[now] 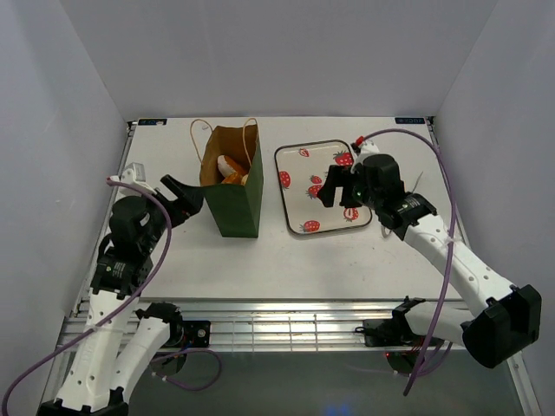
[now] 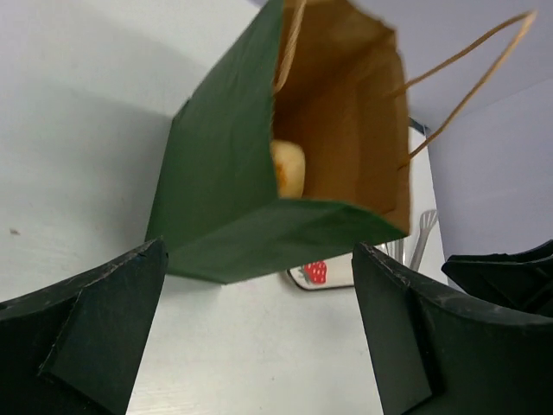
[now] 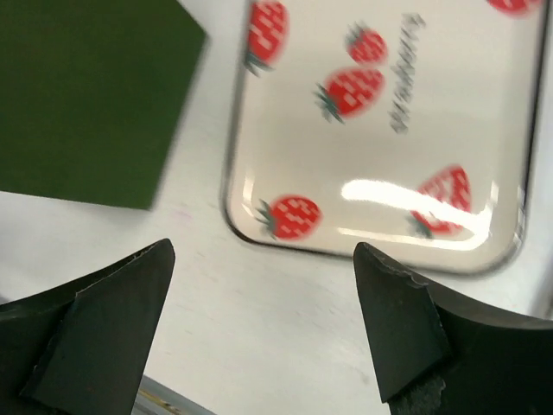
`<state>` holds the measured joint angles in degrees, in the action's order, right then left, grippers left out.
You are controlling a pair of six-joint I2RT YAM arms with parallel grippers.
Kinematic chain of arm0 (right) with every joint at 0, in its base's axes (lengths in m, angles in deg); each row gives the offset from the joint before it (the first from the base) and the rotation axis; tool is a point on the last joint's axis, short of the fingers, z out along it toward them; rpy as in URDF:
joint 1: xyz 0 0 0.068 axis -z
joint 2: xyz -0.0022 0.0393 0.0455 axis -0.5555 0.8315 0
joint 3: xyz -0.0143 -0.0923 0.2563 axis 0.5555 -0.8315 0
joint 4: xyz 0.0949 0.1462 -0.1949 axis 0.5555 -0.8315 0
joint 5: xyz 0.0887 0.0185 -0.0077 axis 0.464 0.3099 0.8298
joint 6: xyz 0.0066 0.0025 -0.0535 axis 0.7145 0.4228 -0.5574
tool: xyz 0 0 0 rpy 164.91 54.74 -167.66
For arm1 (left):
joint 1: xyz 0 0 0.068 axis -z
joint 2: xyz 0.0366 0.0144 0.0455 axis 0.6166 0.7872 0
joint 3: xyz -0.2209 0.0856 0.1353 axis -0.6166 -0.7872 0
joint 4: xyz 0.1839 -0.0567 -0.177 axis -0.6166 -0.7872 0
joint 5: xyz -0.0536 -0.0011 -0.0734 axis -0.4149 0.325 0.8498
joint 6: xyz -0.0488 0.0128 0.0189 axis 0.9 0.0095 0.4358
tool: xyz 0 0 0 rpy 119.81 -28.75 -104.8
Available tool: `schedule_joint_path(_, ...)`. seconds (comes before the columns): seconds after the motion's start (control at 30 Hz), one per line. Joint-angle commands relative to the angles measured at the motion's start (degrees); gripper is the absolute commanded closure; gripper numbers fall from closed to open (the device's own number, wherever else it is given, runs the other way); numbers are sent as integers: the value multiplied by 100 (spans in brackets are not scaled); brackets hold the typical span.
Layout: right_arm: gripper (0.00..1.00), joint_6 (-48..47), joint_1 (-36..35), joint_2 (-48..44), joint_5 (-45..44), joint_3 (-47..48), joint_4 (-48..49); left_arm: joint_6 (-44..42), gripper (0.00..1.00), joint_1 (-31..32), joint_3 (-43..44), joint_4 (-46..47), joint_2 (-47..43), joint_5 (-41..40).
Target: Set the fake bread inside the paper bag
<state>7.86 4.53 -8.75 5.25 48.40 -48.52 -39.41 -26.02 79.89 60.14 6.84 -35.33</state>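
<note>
The paper bag (image 1: pixel 232 195) stands upright on the white table (image 1: pixel 286 260), left of centre. Its long axis is vertical and its open mouth faces straight up, showing the brown lining. Its two thin loop handles rise from the mouth on opposite sides. The dark green wall faces the arms.

The fake bread (image 1: pixel 231 170) sits inside the bag, low against the lining: an orange piece and a paler one show from above (how many pieces lie below them cannot be told, nor which way each one points). The left wrist view catches one pale golden piece (image 2: pixel 289 169) just behind the green near wall of the bag (image 2: pixel 233 199).

The white strawberry-printed tray (image 1: pixel 299 204) lies flat just to the right of the bag, close to it but apart, with nothing on its visible surface.

The left gripper (image 1: pixel 186 201) hovers just beside the bag's left wall, pointing at it. Its fingers are spread wide and grasp nothing, and in its own camera the bag fills the gap between them (image 2: pixel 259 346).

The right gripper (image 1: pixel 329 180) hangs over the tray's right half, likewise released with its fingers far apart. Its wrist view looks down past them (image 3: pixel 263 337) at the tray's corner (image 3: pixel 371 173) and a green corner of the bag (image 3: pixel 86 95).
</note>
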Motion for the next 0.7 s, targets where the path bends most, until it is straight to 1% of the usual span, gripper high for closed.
schedule_joint_path(0.0,10,140,47,-517,-1662,-831,-476,817,2,-45,-1034,2,-442,636)
schedule_joint_path(0.07,10,272,47,-816,-1830,-1132,-687,1246,2,-37,-1520,335,-690,1058)
schedule_joint_path(0.1,10,395,47,-914,-1821,-1377,-757,1380,2,-45,-1923,433,-813,1190)
schedule_joint_path(0.17,10,484,47,-1255,-1620,-1625,-854,1678,2,-37,-2259,731,-1147,1558)
schedule_joint_path(0.23,10,615,38,-1528,-1357,-1967,-889,1811,2,-37,-2566,794,-1453,1718)
schedule_joint_path(0.33,10,887,38,-2178,-1136,-2406,-907,1891,2,-36,-2752,724,-1797,1912)
schedule_joint_path(0.37,10,967,38,-2354,-1005,-2530,-898,1917,2,-45,-2796,584,-2077,1938)
schedule_joint_path(0.43,10,1229,38,-2943,-855,-2941,-881,2040,2,-45,-2980,443,-2386,2000)
schedule_joint_path(0.47,10,1327,38,-3336,-820,-3092,-889,2101,2,-45,-3068,408,-2726,2052)
schedule_joint_path(0.53,10,1512,47,-3725,-653,-3400,-881,2390,2,-36,-3270,398,-3080,2298)
schedule_joint_path(0.57,10,1704,38,-4127,-600,-3688,-889,2505,2,-36,-3498,451,-3482,2386)
schedule_joint_path(0.63,10,1916,21,-4568,-84,-3997,-786,2900,2,-37,-3736,599,-3940,2641)
schedule_joint_path(0.67,10,2108,29,-5049,93,-4260,-662,3041,2,-45,-3990,722,-4186,2746)
